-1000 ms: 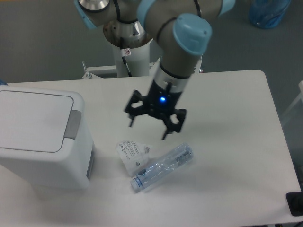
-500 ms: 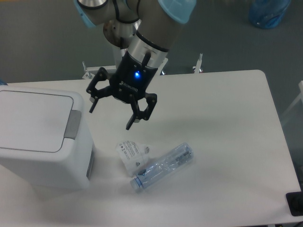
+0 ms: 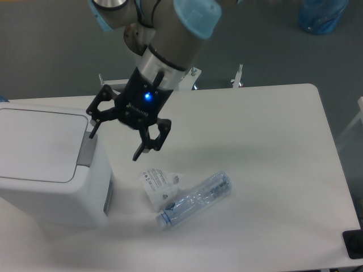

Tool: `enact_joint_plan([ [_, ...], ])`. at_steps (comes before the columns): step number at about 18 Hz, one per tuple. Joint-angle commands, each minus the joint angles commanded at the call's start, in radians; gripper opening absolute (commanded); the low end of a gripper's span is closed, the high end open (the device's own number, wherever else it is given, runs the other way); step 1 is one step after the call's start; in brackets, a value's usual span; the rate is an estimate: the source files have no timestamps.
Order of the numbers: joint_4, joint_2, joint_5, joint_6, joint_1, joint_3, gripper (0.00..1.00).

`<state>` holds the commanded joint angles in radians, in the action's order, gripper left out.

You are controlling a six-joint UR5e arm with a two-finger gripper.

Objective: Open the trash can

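Trash can lid shut (flat), claw spread

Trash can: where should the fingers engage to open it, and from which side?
Go for the grey tab on the lid's right edge of the trash can. Come from the right: it faces sideways, just below the lid's edge, so probably press rather than pinch. The open gripper hovers beside it.

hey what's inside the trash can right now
Cannot tell. The trash can has its flat lid shut, so the inside is covered. Only the grey push tab shows on the right side, with the open gripper just beside it.
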<state>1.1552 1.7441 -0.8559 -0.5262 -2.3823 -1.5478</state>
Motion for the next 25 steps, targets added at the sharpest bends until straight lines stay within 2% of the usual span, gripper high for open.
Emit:
enact_joint_plan([
  [25, -0.012, 0.017, -0.009, -0.005, 0.002, -0.028, 1.00],
])
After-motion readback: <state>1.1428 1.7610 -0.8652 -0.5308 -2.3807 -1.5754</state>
